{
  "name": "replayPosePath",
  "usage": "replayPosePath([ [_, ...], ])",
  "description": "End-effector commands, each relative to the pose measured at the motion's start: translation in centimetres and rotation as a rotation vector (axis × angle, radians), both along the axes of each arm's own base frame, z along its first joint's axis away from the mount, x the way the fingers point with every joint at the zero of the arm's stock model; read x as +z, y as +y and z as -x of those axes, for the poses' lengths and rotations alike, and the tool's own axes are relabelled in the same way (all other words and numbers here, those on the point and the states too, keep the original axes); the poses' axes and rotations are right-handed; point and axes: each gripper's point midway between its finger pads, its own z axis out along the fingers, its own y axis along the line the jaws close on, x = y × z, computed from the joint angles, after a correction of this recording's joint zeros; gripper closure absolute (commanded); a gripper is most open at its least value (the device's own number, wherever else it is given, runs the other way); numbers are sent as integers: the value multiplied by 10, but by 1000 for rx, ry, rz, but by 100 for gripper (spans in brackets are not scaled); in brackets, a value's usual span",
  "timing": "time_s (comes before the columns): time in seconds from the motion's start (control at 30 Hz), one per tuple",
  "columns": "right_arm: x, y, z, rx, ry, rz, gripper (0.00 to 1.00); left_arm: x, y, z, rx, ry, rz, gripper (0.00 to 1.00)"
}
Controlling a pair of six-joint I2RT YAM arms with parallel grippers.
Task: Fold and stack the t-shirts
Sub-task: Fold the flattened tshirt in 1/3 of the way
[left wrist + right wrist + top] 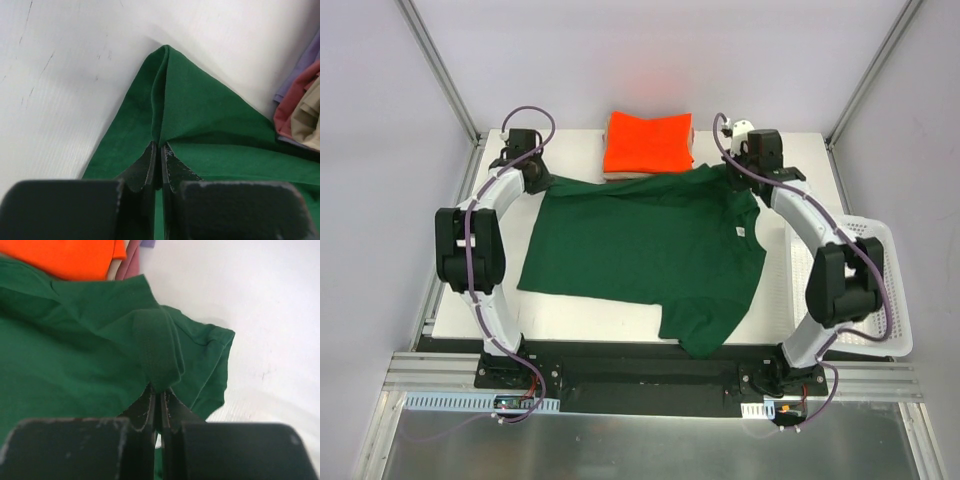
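1. The white desk [580,320] held everything.
2. The green tee [640,250] lay spread out flat in the middle of the desk. Its bottom hem was on the left and its neck on the right. One sleeve reached the near edge of the desk.
3. The left arm [470,245] bent up over the left side of the desk to the tee's far left corner. The right arm [830,270] bent up over the right side to the tee's far right part.
4. A white basket [895,300] sat at the right edge, beside the right arm.
5. A folded orange tee [648,142] sat on top of a stack at the far edge. The green tee's far edge touched this stack.
6. A lilac tee [300,70] and a tan tee [310,117] peeked out of the stack.
7. The left jaws were pressed together, pinching the green tee's corner [165,100].
8. The right jaws were pressed together too, pinching a thick fold [157,355] of the green tee next to its sleeve [210,360].
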Motion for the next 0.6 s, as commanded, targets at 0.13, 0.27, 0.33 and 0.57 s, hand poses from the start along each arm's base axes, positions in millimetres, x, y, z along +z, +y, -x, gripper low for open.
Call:
replayPosePath([
  [0.13, 6, -16, 51, -41, -47, 23, 98, 28, 21, 15, 39, -70, 14, 100],
  [0.27, -15, -13, 82, -17, 12, 38, 95, 21, 25, 23, 39, -51, 34, 100],
  [0.33, -24, -10, 96, -8, 47, 40, 94, 18, 26, 24, 36, -46, 34, 100],
  [0.57, -56, -18, 136, -56, 171, 140, 79, 1, 25, 36, 17, 0, 40, 100],
])
